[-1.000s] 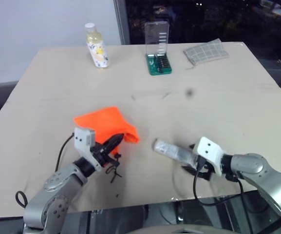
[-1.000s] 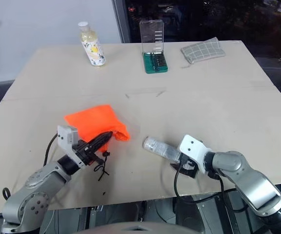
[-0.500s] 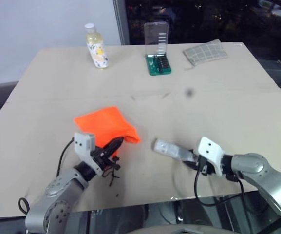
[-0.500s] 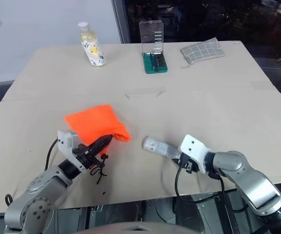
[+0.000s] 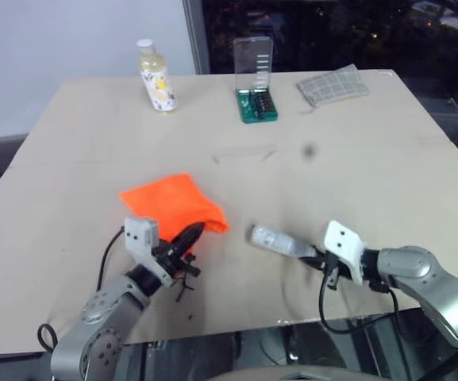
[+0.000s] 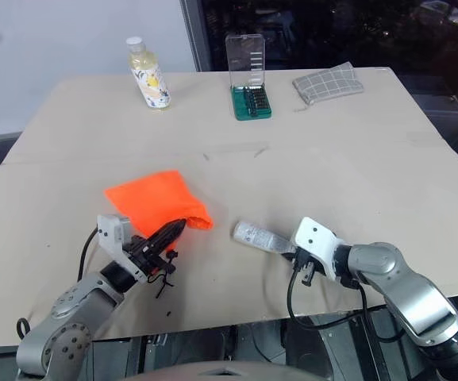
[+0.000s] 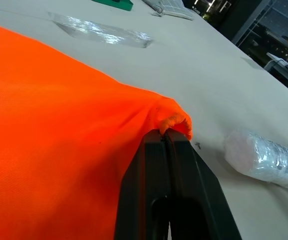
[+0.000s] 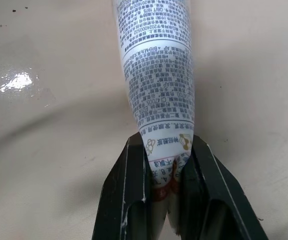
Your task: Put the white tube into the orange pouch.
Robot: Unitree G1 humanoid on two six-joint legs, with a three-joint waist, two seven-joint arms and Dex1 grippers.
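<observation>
- You have one white tube [image 5: 275, 238] on the table [image 5: 356, 159], lying flat near the front edge, just to the right of the one orange pouch [image 5: 173, 203] and apart from it.
- Your right gripper [image 8: 167, 165] has its two fingers pinched on the tube's flat crimped end; in the right wrist view the printed body runs away from the fingers along the table.
- Your left gripper [image 7: 164, 137] is squeezed tight on the gathered corner of the pouch, the fingers pressed together with orange fabric bunched at their tips.
- Count at the far edge: one yellowish bottle [image 5: 155, 77] with a white cap, one green case [image 5: 258, 99] with its clear lid standing up, one grey checked cloth [image 5: 333, 84].
- One thin black cord [image 5: 185, 282] lies tangled on the table just in front of the left gripper.
- Hard to make out: you cannot tell from the head views whether the pouch's mouth is open, as the left gripper covers that corner.
- The tube's crimped end is partly hidden between the right fingers, and its far end is cut off in the right wrist view.
- The tube's print is too small to read.
</observation>
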